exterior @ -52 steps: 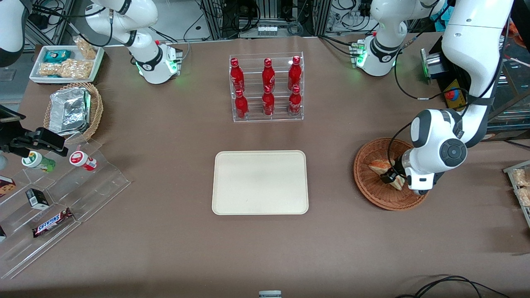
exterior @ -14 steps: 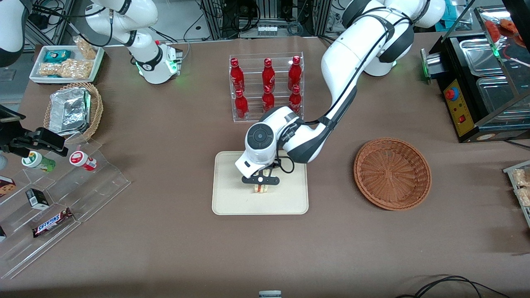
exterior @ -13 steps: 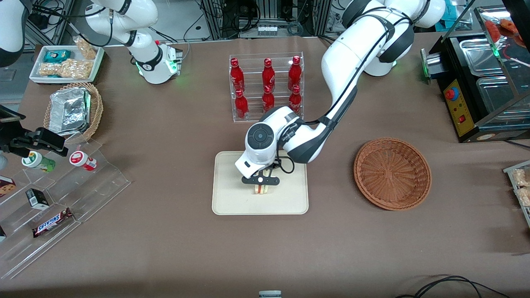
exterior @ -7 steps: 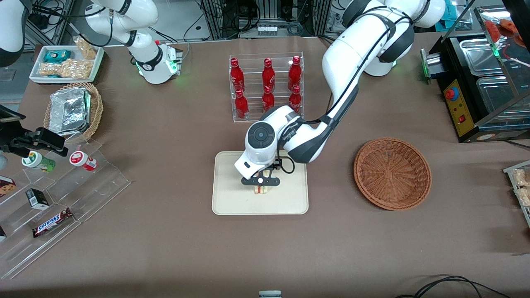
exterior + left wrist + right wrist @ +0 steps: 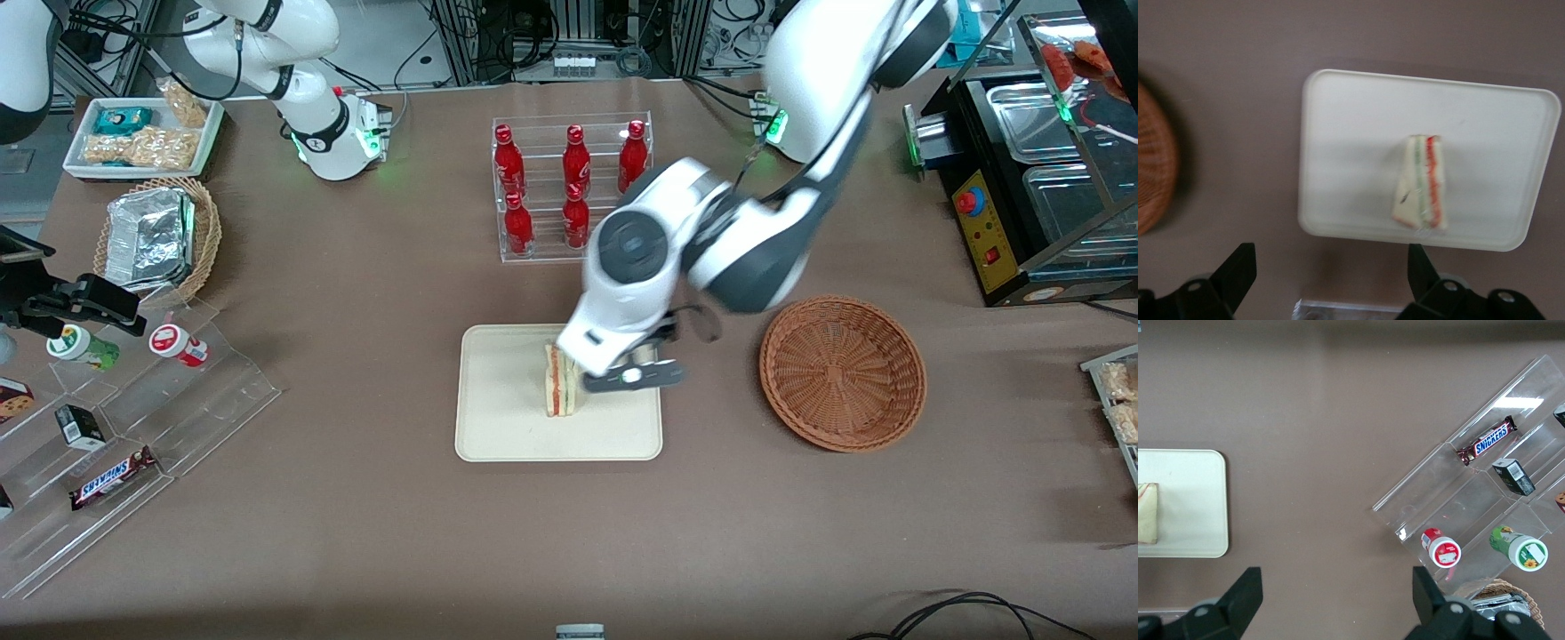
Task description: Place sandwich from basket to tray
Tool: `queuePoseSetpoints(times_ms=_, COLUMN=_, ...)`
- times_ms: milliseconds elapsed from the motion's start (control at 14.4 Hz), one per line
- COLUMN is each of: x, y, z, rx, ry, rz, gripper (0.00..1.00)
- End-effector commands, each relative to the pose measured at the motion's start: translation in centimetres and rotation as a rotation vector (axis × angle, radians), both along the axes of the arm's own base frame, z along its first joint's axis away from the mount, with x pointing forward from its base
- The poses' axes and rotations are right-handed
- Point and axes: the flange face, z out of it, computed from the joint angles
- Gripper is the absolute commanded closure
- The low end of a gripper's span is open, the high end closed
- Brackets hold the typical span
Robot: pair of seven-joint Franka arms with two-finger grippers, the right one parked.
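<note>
Half a second ago clamped in the gripper [image 5: 628, 377] low over the tray [image 5: 498, 436]; now released, sandwich [image 5: 559, 380] resting alone near the tray's middle, gripper lifted and shifted toward the basket [image 5: 843, 372], which sits bare. Looks like placement done, only retreat left. Fingers [image 5: 1238, 270] spread wide, gripping nothing and touching nothing, hanging above the tray's edge on the basket side, well clear of the sandwich.

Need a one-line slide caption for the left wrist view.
Open gripper above the table, with the sandwich resting alone on the tray and the basket empty at the edge.
</note>
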Motion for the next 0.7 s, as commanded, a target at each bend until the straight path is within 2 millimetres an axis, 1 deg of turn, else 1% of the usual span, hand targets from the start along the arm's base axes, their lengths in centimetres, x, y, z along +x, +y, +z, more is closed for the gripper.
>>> queuePoseSetpoints(times_ms=0, x=-0.8, y=7.3, z=6.1, rx=0.024, ry=0.069, rz=-0.016, gripper=0.0)
queuePoseSetpoints(times_ms=70, x=-1.0, y=10.8, z=8.3, rx=0.023, ry=0.117, rz=-0.045, gripper=0.0)
queuePoseSetpoints(times_ms=209, x=-0.9, y=18.2, z=11.6, rx=0.03, ry=0.173, rz=-0.068, gripper=0.0)
queuePoseSetpoints(times_ms=278, x=-1.0, y=21.7, z=12.7, rx=0.034, ry=0.201, rz=-0.063, gripper=0.0)
queuePoseSetpoints(times_ms=348, x=-1.5, y=24.2, z=13.3, rx=0.045, ry=0.23, rz=-0.036, gripper=0.0)
queuePoseSetpoints(times_ms=417, x=-2.6, y=26.5, z=13.4, rx=0.06, ry=0.243, rz=-0.005, gripper=0.0)
queuePoseSetpoints(times_ms=487, x=-3.4, y=28.5, z=13.0, rx=0.069, ry=0.23, rz=0.028, gripper=0.0)
queuePoseSetpoints(times_ms=557, x=-4.6, y=29.1, z=12.1, rx=0.081, ry=0.195, rz=0.03, gripper=0.0)
queuePoseSetpoints(times_ms=626, x=-5.8, y=29.2, z=11.6, rx=0.091, ry=0.164, rz=0.026, gripper=0.0)
